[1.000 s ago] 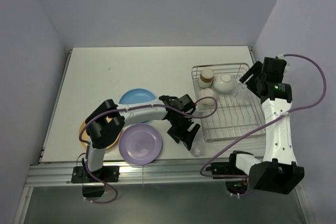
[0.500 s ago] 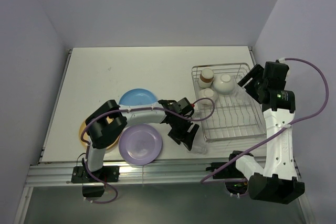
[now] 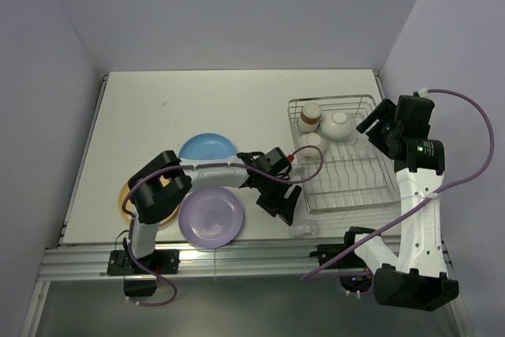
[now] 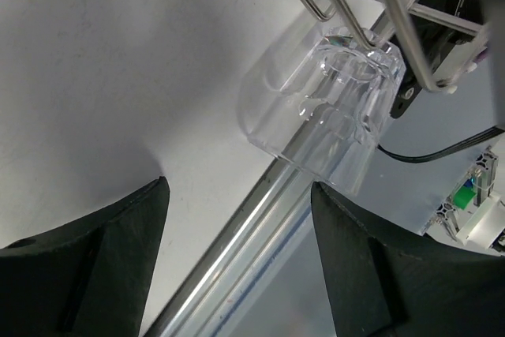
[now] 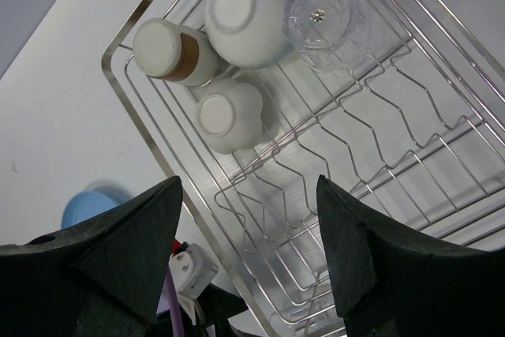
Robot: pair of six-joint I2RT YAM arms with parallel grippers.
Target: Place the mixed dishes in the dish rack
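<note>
"Down at the counter (image 4: 95,76) edge, what changed?"
"My left gripper (image 4: 237,219) stood wide open, empty. The clear glass (image 4: 316,116) had shifted clear of it and lay sideways beside the dish rack (image 4: 379,13), not yet loaded."

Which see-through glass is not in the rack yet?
The clear glass on the table, lying just outside the near corner of the dish rack. The other clear glass already sits inside the rack, next to the white bowl.
</note>
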